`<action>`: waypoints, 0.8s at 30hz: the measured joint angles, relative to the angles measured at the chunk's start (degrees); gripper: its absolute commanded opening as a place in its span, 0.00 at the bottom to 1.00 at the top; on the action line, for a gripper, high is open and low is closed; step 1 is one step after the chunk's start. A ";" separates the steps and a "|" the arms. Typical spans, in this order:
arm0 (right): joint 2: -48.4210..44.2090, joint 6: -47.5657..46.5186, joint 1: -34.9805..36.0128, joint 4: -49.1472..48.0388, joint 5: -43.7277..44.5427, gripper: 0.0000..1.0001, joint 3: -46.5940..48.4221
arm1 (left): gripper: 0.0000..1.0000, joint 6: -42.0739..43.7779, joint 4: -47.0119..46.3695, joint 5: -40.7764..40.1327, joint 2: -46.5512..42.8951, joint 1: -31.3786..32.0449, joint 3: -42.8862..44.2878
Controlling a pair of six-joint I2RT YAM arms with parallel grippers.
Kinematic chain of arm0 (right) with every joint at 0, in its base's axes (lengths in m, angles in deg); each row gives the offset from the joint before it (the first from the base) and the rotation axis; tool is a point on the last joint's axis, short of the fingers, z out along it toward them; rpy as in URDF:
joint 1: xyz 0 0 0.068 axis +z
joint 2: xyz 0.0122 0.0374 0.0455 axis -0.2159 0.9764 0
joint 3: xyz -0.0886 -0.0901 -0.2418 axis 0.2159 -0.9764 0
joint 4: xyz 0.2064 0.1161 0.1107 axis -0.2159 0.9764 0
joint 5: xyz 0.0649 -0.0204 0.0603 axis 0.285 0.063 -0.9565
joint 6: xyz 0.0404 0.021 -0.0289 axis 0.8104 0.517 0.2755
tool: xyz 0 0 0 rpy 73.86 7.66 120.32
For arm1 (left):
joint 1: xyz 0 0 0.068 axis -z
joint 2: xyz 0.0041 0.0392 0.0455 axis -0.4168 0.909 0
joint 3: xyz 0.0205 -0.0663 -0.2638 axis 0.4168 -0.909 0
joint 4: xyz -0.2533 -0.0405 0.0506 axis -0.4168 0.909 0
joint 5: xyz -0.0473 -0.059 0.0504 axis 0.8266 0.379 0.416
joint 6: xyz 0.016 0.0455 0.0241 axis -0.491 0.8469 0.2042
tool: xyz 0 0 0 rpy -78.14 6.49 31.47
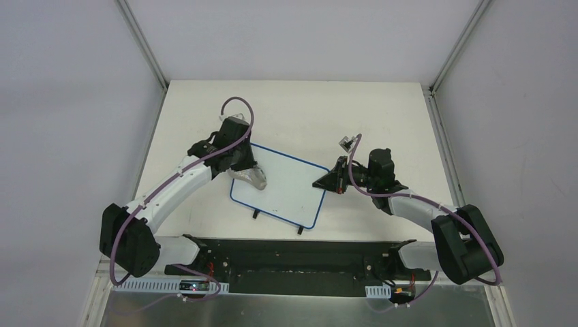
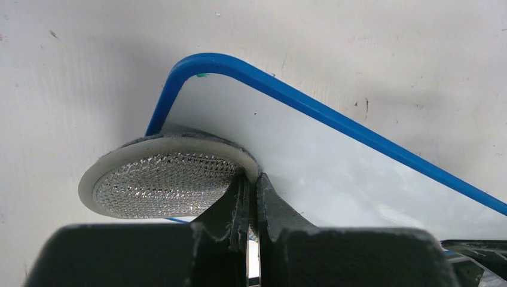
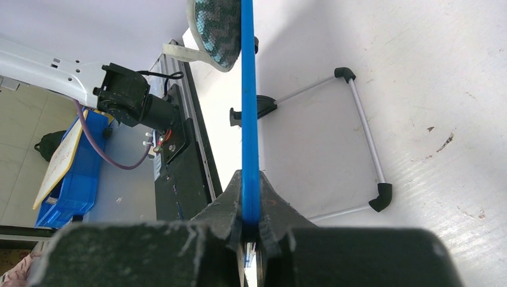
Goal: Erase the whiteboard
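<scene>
A small whiteboard (image 1: 283,187) with a blue frame stands tilted on the table on a wire stand. My left gripper (image 1: 247,170) is shut on a round silver mesh sponge (image 1: 252,178) and presses it on the board's left part. In the left wrist view the sponge (image 2: 161,179) sits by the board's rounded blue corner (image 2: 179,72), and a tiny green mark (image 2: 202,76) shows there. My right gripper (image 1: 326,182) is shut on the board's right edge. In the right wrist view the blue edge (image 3: 249,107) runs between the jaws, with the sponge (image 3: 218,30) at the far end.
The board's wire stand (image 3: 359,119) with black feet rests on the white table (image 1: 382,116) behind the board. A black rail (image 1: 293,262) with both arm bases runs along the near edge. Grey walls enclose the table on three sides.
</scene>
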 measured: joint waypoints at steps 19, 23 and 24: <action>0.09 0.79 -0.13 0.48 0.42 0.00 0.00 | 0.00 0.46 -0.15 -2.21 14.80 22.49 16.48; 0.11 0.55 -0.09 0.20 0.22 0.00 0.00 | 0.00 0.11 -1.84 -1.44 12.81 21.29 14.14; 0.11 0.48 -0.07 0.13 0.20 0.00 0.00 | 0.00 0.04 -2.43 -0.81 12.13 20.61 13.33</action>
